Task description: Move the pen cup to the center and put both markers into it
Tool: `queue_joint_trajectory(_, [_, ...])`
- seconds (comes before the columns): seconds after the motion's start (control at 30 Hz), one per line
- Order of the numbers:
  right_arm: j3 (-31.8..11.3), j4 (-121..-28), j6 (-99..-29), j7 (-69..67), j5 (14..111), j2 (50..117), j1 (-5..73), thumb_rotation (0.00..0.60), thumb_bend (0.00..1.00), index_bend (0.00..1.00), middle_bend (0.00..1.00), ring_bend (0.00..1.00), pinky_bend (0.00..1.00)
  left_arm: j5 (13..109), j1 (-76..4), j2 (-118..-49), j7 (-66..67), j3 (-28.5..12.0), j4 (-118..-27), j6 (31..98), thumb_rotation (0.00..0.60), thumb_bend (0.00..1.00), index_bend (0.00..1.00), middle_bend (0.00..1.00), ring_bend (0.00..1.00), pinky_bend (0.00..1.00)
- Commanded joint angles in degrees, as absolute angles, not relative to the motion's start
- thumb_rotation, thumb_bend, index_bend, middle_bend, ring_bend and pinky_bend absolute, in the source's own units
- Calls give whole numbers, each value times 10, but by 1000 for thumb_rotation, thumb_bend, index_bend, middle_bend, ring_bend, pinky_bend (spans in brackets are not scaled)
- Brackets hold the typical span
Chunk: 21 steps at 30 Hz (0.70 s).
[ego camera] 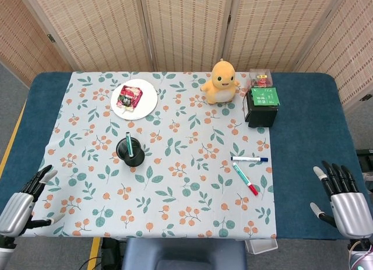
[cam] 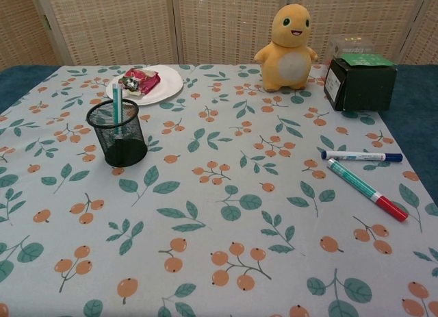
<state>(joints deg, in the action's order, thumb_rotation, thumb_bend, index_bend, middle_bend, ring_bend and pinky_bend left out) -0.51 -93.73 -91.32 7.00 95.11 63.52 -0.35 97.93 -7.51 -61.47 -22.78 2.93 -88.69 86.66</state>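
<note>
A black mesh pen cup [ego camera: 130, 153] [cam: 119, 134] stands upright on the left half of the floral cloth, with one green pen [ego camera: 129, 143] [cam: 118, 103] standing in it. A blue-capped marker [ego camera: 249, 159] [cam: 362, 155] and a green marker with a red cap [ego camera: 245, 179] [cam: 365, 189] lie side by side on the right part of the cloth. My left hand [ego camera: 22, 206] hangs off the near left corner, fingers spread, holding nothing. At the near right edge my right hand [ego camera: 342, 201] is likewise spread and empty. The chest view shows neither hand.
A white plate [ego camera: 145, 103] [cam: 162, 90] with a red snack packet sits at the back left. An orange plush toy [ego camera: 221, 82] [cam: 291, 39] and a black box [ego camera: 261, 107] [cam: 360, 82] with a green top stand at the back right. Woven screens close off the rear.
</note>
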Motion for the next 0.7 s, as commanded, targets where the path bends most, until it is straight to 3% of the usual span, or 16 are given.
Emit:
queue_joint_trajectory(0.03, [-8, -935, -905, 64, 946, 634, 2, 600, 210, 71, 0, 0, 0, 995, -100, -622, -338, 36, -854, 850, 600, 53, 0, 0, 0, 206])
queue_joint_trajectory(0.17, [-14, -934, -893, 53, 929, 629, 8, 600, 210, 70, 0, 0, 0, 1001, -141, -650, -481, 33, -808, 820, 600, 52, 0, 0, 0, 211])
queue_joint_trajectory(0.43, [-25, -930, -878, 31, 910, 623, 18, 600, 210, 70, 0, 0, 0, 998, -240, -717, -618, 14, -704, 728, 600, 52, 0, 0, 0, 211])
queue_joint_trajectory(0.7, [-20, -926, -859, 29, 914, 623, 29, 600, 213, 70, 0, 0, 0, 996, -293, -809, -762, 3, -565, 732, 600, 53, 0, 0, 0, 196])
